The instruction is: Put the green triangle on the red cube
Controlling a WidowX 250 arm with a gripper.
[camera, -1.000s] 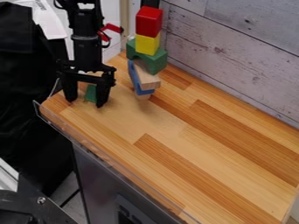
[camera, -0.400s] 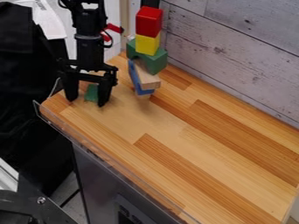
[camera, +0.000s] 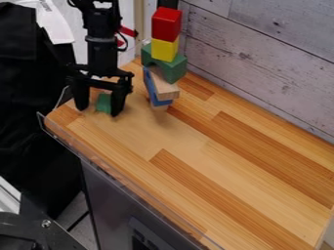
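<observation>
black gripper (camera: 98, 111) hangs low at the counter's upper-left end, its two fingers spread wide. between them sits the green triangle (camera: 103, 103), small, deep green and plain-faced, partly covered by one finger, so its full outline can't be told. well apart from it, the red cube (camera: 166, 23) tops a stack, glossy and bright, with a darker side. under it come a yellow block (camera: 164, 50), a green arch (camera: 173, 71), a pale wooden block (camera: 166, 90) and a tilted blue piece (camera: 160, 102).

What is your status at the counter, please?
Gripper open. Green triangle showing between its fingers. Red cube tops the stack nearby; uneven stack could get bumped.
</observation>
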